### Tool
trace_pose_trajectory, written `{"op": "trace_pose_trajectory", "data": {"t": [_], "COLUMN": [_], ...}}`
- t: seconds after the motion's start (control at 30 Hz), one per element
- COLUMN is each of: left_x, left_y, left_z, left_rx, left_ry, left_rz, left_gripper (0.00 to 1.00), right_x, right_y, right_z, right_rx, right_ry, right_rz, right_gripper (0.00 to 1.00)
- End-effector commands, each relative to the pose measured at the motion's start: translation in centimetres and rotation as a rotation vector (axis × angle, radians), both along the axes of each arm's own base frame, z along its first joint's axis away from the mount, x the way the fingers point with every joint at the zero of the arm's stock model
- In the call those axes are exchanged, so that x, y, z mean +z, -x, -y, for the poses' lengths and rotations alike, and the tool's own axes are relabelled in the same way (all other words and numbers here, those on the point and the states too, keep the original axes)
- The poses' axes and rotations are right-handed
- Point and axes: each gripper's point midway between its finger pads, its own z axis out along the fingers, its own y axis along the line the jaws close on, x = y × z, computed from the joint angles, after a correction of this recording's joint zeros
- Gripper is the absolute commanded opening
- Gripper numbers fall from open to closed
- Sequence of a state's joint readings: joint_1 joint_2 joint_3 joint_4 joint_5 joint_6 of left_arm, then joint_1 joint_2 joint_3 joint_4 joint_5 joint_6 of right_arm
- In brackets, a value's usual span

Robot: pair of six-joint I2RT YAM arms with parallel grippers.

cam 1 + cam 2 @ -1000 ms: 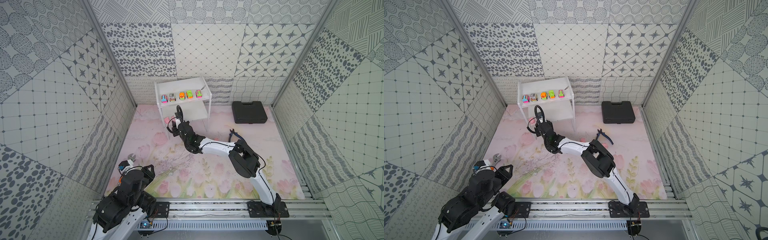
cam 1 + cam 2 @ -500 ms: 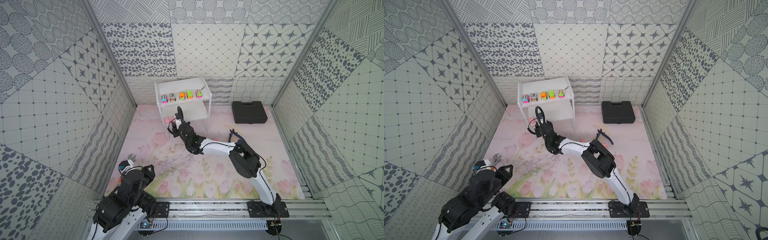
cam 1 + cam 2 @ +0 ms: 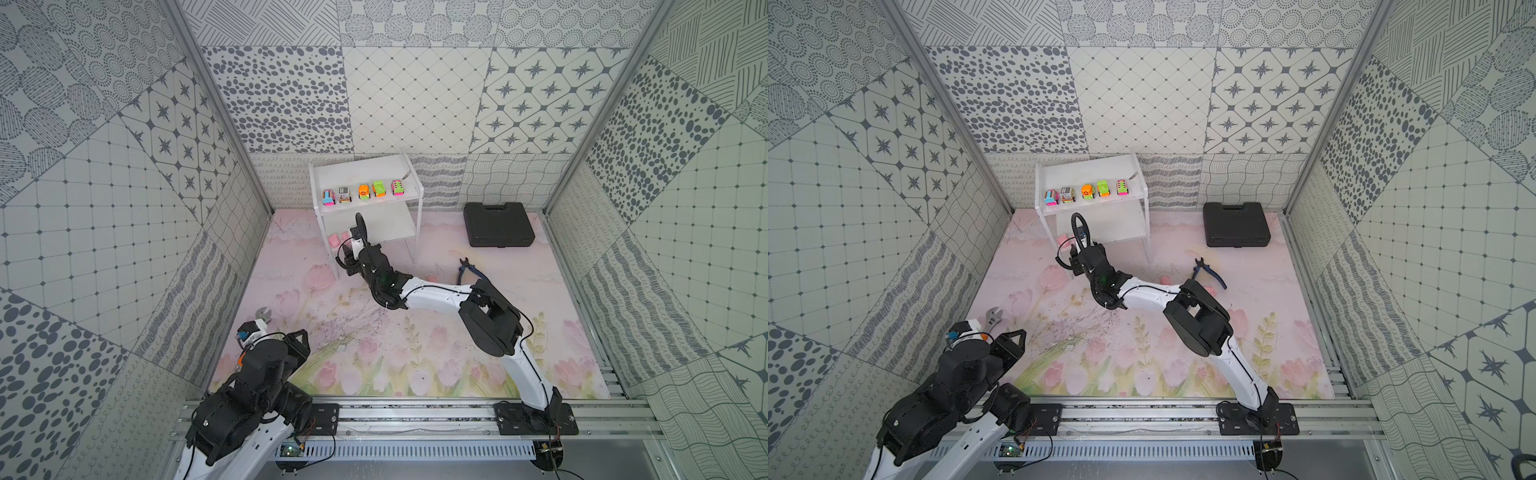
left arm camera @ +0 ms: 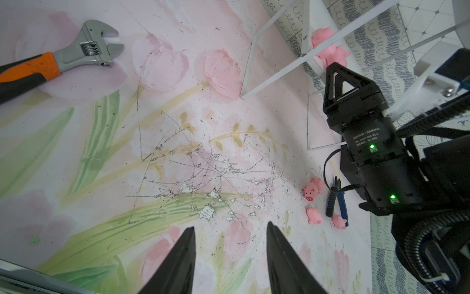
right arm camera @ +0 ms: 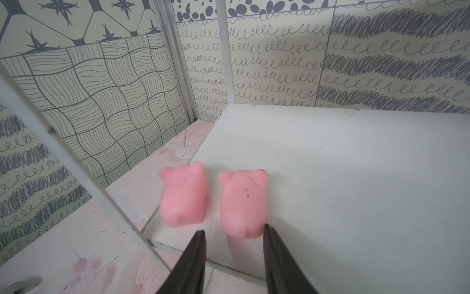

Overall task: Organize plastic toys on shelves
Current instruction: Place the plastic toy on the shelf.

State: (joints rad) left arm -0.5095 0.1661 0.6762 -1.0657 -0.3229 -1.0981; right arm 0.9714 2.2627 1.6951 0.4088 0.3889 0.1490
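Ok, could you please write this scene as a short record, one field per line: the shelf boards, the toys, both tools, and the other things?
top board: five toy cars in a row
lower board: two pink pigs side by side near one end
mat: at least three more pigs beside the blue-handled pliers
right tool: open, tips at the rear of one shelf pig, contact unclear
left tool: open, empty
other: orange-handled wrench, black case

Matt, perhaps rubbery pink pigs [image 5: 243,203], smooth shelf board [image 5: 356,165], shiny metal wrench head [image 4: 94,48]
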Motion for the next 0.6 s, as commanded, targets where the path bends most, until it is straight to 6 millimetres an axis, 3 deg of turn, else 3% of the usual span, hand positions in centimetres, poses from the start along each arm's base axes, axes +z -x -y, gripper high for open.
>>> {"op": "trace_pose_trajectory", "data": {"t": [0.0,0.2,0.33,0.43,0.57], "left_x": [-0.1,0.1,0.7,1.3,1.5], "left_y": [0.2,0.1,-0.1,-0.8,-2.3], "left_z": [-0.2,-0.1,0.8,3.0,7.5], "left_rx": [-0.007,-0.015,-0.065,-0.156,-0.301], "left_ry": [-0.021,-0.017,0.005,0.067,0.223], "left_rz": [0.0,0.017,0.056,0.104,0.142], "left_gripper": [0.49,0.49,0.5,0.53,0.65], "right_x": [1.2,2.4,3.3,3.8,3.0], "right_y": [0.8,2.7,6.2,9.5,12.8], "right_z": [0.4,2.3,4.9,8.0,14.3], "right_rx": [0.011,0.065,0.155,0.238,0.32], "right_ry": [-0.008,0.022,0.053,0.066,0.032], "right_rz": [0.003,0.022,0.021,-0.002,-0.144], "right_gripper": [0.49,0.57,0.62,0.64,0.65]}}
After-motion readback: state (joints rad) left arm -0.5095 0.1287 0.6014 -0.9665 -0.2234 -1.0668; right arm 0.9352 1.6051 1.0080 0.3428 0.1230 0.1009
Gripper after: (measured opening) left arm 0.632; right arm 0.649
